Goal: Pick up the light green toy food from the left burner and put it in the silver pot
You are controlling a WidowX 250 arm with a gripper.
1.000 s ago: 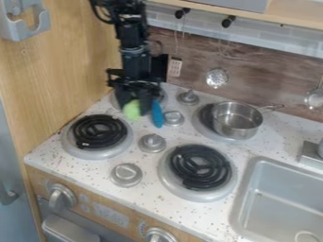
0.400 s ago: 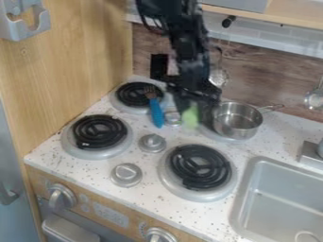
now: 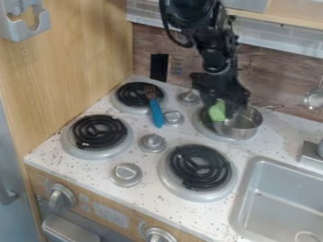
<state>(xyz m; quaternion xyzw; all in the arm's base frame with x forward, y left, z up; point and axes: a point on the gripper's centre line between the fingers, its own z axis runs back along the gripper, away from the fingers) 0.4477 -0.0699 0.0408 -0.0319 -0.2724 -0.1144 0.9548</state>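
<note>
Green toy is in my gripper, fingers closed down to about its width. Just swung it from the back-left burner across to the left side of the pot; blue fork hasn't moved. Sideways carry looks mostly done, I'd judge; no release yet. Can't tell if toy touches pot.

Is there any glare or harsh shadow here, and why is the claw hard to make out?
In the camera view, light looks fairly even, with no hard-edged shadows I can make out on the speckled counter; the metal pot and silver knob catch pale highlights; the black claw is so dark its parts merge, while the green thing stands out.
</note>
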